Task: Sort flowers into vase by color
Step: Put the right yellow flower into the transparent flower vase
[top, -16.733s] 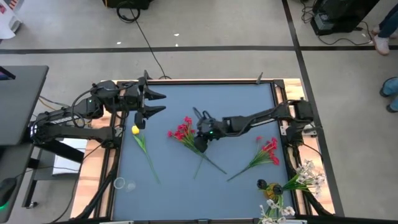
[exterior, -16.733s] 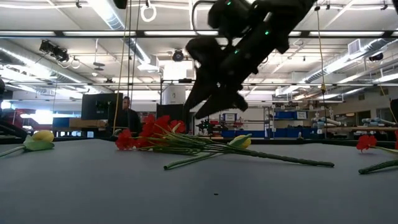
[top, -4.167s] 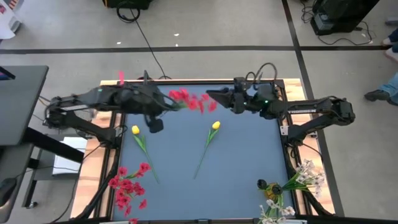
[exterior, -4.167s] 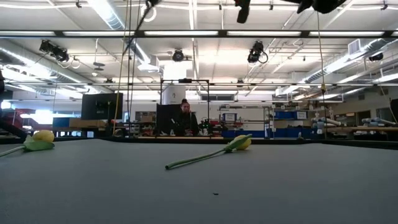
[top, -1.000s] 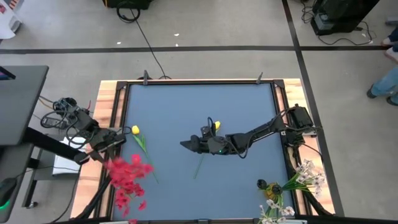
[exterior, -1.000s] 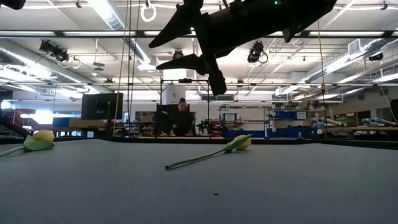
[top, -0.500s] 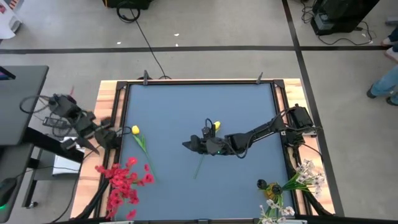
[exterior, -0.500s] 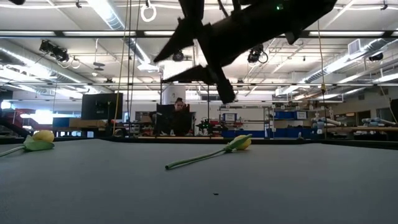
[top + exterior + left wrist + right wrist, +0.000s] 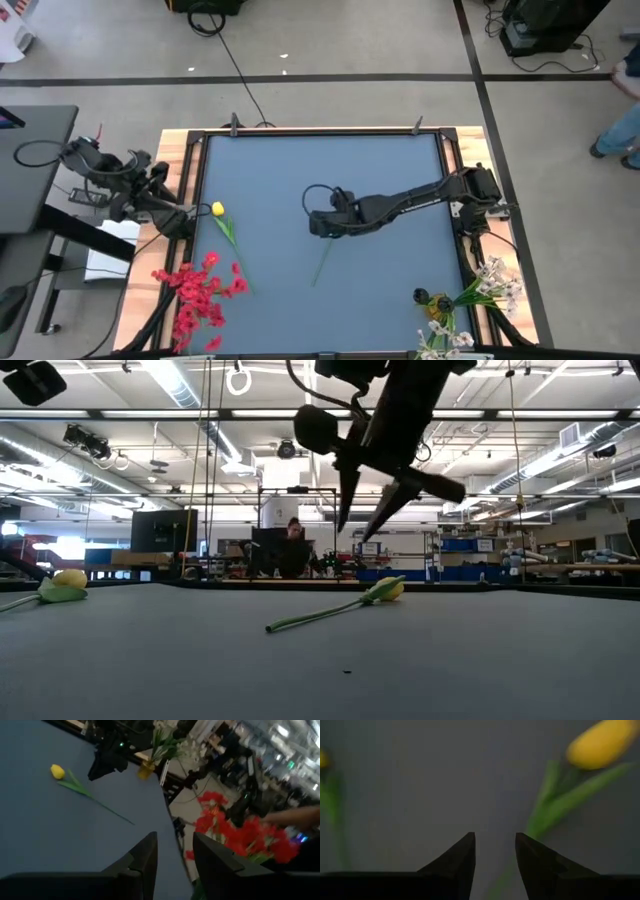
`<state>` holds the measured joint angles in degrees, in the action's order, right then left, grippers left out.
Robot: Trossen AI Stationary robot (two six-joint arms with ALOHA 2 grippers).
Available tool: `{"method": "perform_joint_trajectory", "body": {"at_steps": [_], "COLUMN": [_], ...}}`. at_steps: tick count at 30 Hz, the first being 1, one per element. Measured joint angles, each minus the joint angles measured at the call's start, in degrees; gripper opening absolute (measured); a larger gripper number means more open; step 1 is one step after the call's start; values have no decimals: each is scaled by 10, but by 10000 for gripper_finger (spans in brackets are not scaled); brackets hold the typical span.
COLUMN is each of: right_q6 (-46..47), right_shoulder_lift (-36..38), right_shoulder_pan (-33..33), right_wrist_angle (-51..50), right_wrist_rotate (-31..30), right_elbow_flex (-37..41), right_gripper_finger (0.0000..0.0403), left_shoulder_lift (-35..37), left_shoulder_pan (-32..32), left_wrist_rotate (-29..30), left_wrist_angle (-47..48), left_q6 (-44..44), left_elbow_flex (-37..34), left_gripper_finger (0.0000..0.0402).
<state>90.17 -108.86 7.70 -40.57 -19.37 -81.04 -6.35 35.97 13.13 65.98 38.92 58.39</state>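
Observation:
My right gripper (image 9: 322, 222) hangs open, fingers pointing down, above the blossom of a yellow tulip (image 9: 386, 589) that lies flat mid-table. In the high view the gripper hides that blossom and only its stem (image 9: 322, 264) shows. The right wrist view has the blossom (image 9: 604, 742) just beyond the open fingers. A second yellow tulip (image 9: 217, 209) lies near the left edge. Red blossom clusters (image 9: 197, 296) stand at the near-left corner; what holds them is hidden. My left gripper (image 9: 165, 195) is open, off the table's left edge, with the red blossoms (image 9: 235, 827) ahead of it.
White blossom sprays (image 9: 485, 287) and a small yellow vase (image 9: 436, 300) with a dark bud stand at the near-right corner. A wooden frame (image 9: 320, 129) borders the blue table top. A person (image 9: 293, 548) sits in the room beyond the far edge.
My right gripper has swung from lying level above the table to pointing straight down over the mid-table tulip. The red cluster has dropped and come to rest at the near-left corner. My left arm has drawn back from it toward the left, off the table.

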Motion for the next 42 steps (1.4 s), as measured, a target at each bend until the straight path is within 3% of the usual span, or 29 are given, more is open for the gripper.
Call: {"method": "perform_joint_trajectory", "body": {"at_steps": [5,10,14,19,23,30,35,42], "right_q6": [-28,-144,-168,-92,-16,-8,-41,1], "right_shoulder_lift": [0,-10,-16,-17,-17,-18,-18,-18], "right_shoulder_pan": [-6,-7,-1,9,3,-13,-25,-39], "right_wrist_angle": [-7,-7,-5,-9,-14,7,80,20], "right_wrist_rotate": [34,51,59,29,45,57,33,12], "right_elbow_flex": [-5,-5,-2,16,38,75,79,80], "right_gripper_finger": [147,146,146,146,143,121,115,115], "left_shoulder_lift": [0,0,-5,-27,-46,-53,-53,-53], "left_shoulder_pan": [-1,-1,-1,-1,-1,-1,-1,-1], "left_wrist_rotate": [3,4,39,52,50,58,63,63], "left_wrist_angle": [-15,-15,19,52,39,40,40,40], "left_q6": [27,38,86,75,81,99,95,94], "left_elbow_flex": [0,0,0,-2,-2,-2,-2,-2], "left_gripper_finger": [130,130,121,89,68,55,55,55]}}
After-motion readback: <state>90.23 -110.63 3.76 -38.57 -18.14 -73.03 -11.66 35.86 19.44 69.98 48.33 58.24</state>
